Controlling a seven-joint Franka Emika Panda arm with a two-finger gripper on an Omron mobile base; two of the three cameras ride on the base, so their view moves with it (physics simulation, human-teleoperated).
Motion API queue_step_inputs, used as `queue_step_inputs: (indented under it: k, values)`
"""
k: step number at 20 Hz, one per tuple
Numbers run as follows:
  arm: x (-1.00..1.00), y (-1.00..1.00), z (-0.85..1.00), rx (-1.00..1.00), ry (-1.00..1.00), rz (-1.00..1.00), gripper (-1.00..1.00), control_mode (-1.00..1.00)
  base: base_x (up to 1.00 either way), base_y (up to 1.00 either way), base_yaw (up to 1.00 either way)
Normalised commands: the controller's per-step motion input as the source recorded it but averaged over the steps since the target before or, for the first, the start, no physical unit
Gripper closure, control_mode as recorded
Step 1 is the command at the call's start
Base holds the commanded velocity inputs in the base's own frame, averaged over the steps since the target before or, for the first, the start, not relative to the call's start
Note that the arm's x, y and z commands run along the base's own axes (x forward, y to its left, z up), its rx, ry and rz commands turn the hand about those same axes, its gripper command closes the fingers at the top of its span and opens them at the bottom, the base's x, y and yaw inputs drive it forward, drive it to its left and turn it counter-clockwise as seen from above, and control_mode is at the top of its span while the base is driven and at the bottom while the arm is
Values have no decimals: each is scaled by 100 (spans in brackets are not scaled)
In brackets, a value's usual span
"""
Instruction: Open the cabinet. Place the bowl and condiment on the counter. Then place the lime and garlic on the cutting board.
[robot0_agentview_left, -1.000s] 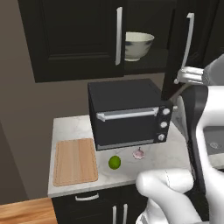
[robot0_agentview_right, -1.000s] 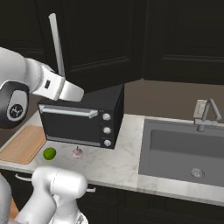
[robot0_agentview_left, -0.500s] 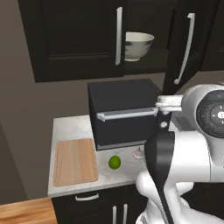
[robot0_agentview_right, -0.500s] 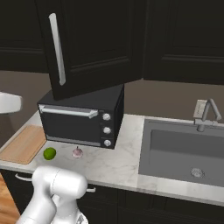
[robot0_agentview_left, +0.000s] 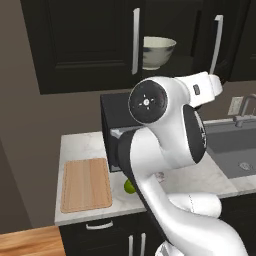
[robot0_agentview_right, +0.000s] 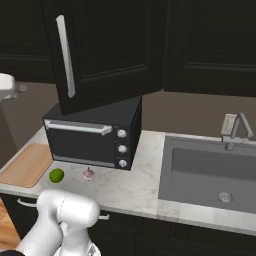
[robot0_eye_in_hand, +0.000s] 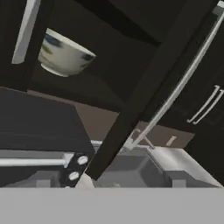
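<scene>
**A:** How do the jaws stand?

**B:** I cannot tell. The white hand sits high beside the cabinet (robot0_agentview_left: 75, 45), but the fingertips are not plain in any view, so wide or narrow stays unsettled. Nothing shows as held.

**A:** What lies nearest the jaws?

**B:** The open door (robot0_agentview_right: 105, 50), swung out over the toaster oven (robot0_agentview_right: 95, 135). In the hand view its dark edge cuts slantwise straight ahead of the jaws, with the long silver handle (robot0_eye_in_hand: 183, 83) running alongside it.

**A:** And the bowl?

**B:** The bowl (robot0_agentview_left: 158, 51) stands upright on the cabinet shelf, ahead of the jaws, above them and off to their left, between the two doors' handles. Its blue marks (robot0_eye_in_hand: 54, 41) are blurred smudges, not something I can read.

**A:** Further out?

**B:** Well below the jaws, the tabletop (robot0_agentview_right: 135, 182) carries the black oven. In front of the oven lie the lime (robot0_agentview_right: 56, 175) and the garlic (robot0_agentview_right: 88, 174), near each other but apart. The cutting board (robot0_agentview_left: 86, 184) lies flat beyond the lime, on the side away from the garlic. The oven's three knobs (robot0_agentview_right: 121, 148) bear no lettering I can make out.

**A:** Farthest out?

**B:** The sink (robot0_agentview_right: 210, 172) with its faucet (robot0_agentview_right: 239, 131), low and off to the right of the jaws.
</scene>
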Motion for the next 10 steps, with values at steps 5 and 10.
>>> queue_step_inputs:
  k: [5,10]
  values:
    - [99,-23,-11,-32,24,-1,-100,-100,0,0,0]
    - [67,-67,-1,-24,10,0,-100,-100,0,0,0]
